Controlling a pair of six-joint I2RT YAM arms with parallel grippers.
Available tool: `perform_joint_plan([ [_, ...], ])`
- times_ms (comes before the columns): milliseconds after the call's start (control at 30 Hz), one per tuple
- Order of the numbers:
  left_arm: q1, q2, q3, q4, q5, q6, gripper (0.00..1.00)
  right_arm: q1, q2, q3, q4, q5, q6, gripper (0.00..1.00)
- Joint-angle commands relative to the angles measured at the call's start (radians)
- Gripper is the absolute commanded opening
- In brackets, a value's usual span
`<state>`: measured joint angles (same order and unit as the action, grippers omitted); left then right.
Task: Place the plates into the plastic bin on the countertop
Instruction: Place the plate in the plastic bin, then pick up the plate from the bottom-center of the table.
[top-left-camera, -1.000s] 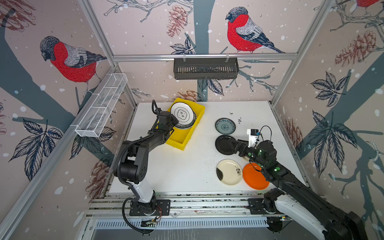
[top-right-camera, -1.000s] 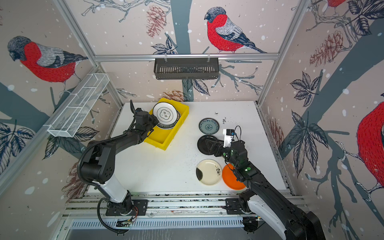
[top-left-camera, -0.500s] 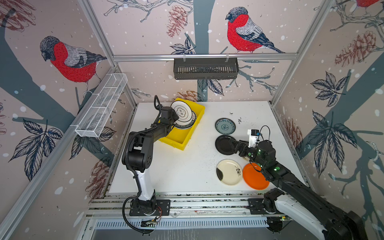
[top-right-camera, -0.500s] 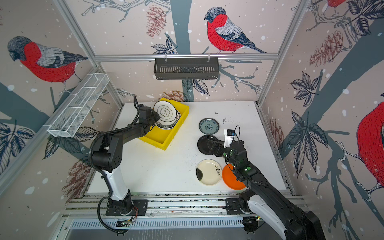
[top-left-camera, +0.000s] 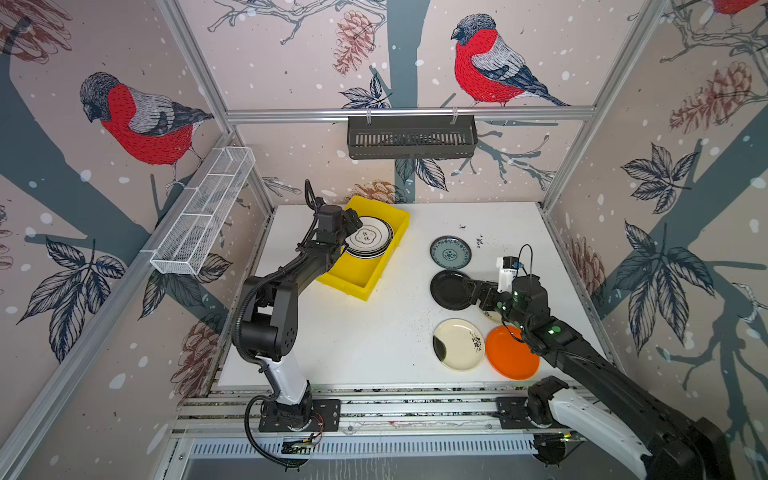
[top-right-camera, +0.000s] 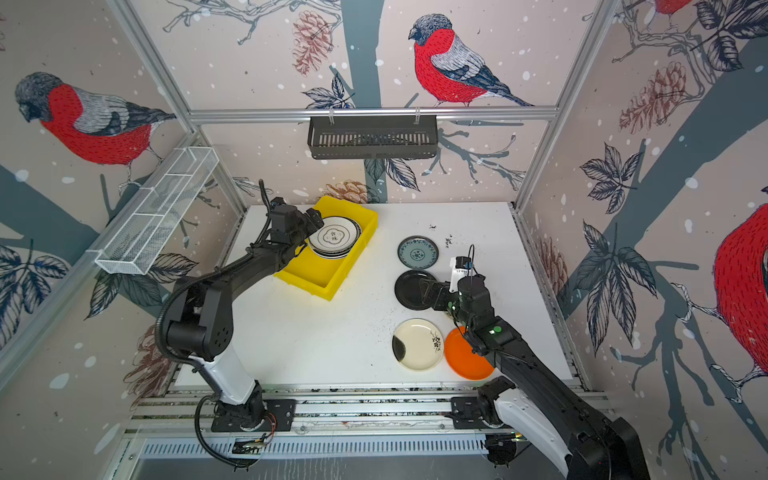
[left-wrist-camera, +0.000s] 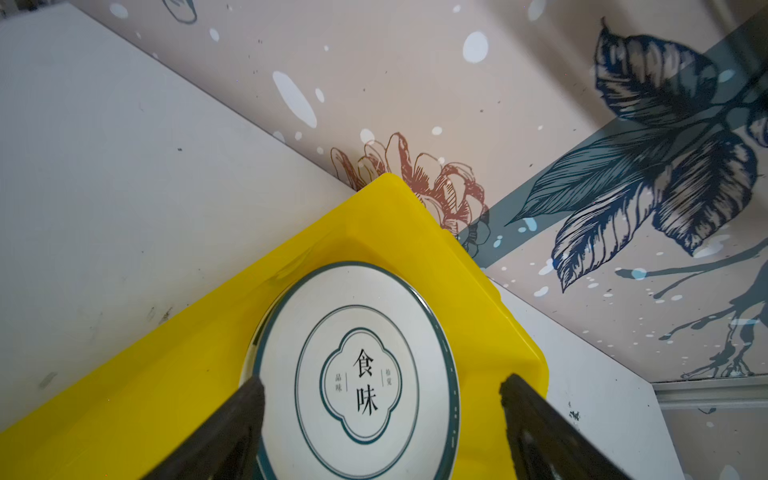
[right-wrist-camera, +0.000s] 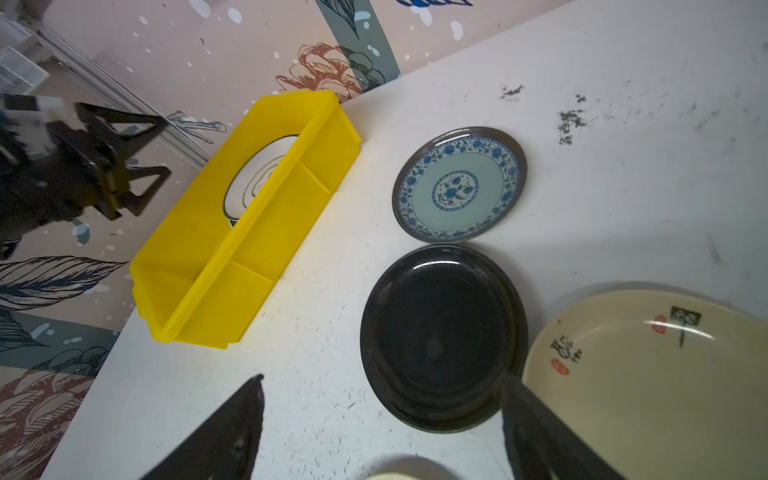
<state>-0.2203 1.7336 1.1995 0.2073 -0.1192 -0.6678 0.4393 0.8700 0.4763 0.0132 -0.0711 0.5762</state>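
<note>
The yellow plastic bin stands at the back left of the white countertop. In it lies a stack of white plates with green rims. My left gripper hangs open over the stack, touching nothing. On the right lie a teal plate, a black plate, a cream floral plate and an orange plate. My right gripper is open and empty well above the black plate's right rim. A second cream plate lies under its wrist.
A black slotted basket hangs on the back rail. A white wire-mesh rack runs along the left wall. Aluminium frame rails edge the countertop's front, and black specks dot the board.
My left gripper has opened and let go of the white plate, which now lies on the stack in the bin. The right arm has shifted and turned a little.
</note>
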Motion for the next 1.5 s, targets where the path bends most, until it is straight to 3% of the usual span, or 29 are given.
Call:
perform_joint_plan([
  [0, -0.042, -0.065, -0.007, -0.072, -0.103, 0.101, 0.90, -0.016, 0.023, 0.008, -0.040, -0.012, -0.003, 0.88],
  [100, -0.091, -0.139, -0.031, -0.117, -0.129, 0.145, 0.91, -0.041, 0.047, 0.017, -0.034, -0.046, -0.008, 0.89],
  [300, -0.149, -0.315, -0.165, -0.152, -0.032, 0.117, 0.92, -0.083, 0.125, 0.067, -0.064, -0.050, -0.061, 0.89],
  [467, -0.269, -0.473, -0.322, -0.121, -0.063, 0.084, 0.92, -0.106, 0.197, 0.103, -0.066, -0.066, -0.082, 0.89],
  [633, -0.309, -0.573, -0.437, -0.103, 0.027, -0.016, 0.91, -0.114, 0.244, 0.114, -0.038, -0.109, -0.079, 0.89],
  [733, -0.313, -0.611, -0.486, -0.092, 0.142, -0.038, 0.91, -0.117, 0.255, 0.113, -0.023, -0.121, -0.075, 0.89],
  [833, -0.329, -0.626, -0.521, -0.125, 0.217, -0.070, 0.91, -0.119, 0.255, 0.103, -0.008, -0.124, -0.075, 0.89],
  [967, -0.397, -0.625, -0.584, -0.139, 0.229, -0.083, 0.91, -0.121, 0.254, 0.089, 0.002, -0.127, -0.079, 0.89],
  [1200, -0.442, -0.550, -0.796, 0.243, 0.423, -0.203, 0.87, -0.128, 0.252, 0.087, 0.007, -0.151, -0.079, 0.89],
  [1467, -0.519, -0.479, -0.801, 0.288, 0.458, -0.165, 0.82, -0.132, 0.219, 0.065, 0.003, -0.147, -0.076, 0.89],
])
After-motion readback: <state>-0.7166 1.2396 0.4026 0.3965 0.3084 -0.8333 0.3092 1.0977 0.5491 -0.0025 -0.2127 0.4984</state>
